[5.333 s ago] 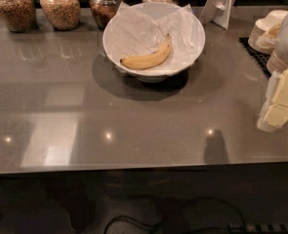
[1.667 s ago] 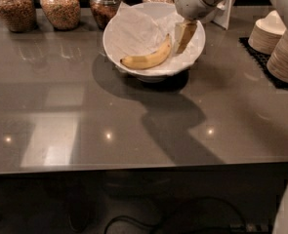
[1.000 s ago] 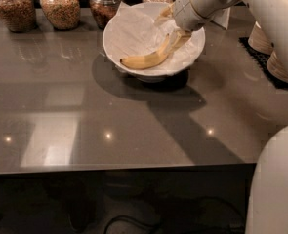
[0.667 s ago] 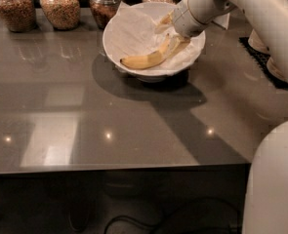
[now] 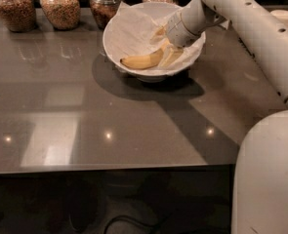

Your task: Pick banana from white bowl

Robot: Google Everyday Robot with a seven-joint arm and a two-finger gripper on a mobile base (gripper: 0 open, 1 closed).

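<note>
One arm angled down into white bowl, tool parted astride banana end.

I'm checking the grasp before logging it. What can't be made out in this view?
- The banana: right end hidden behind the gripper, which is down inside the white bowl.
- The bowl's upper right rim: covered by the arm.
- The jars at the back: tops cut off by the upper edge.
</note>
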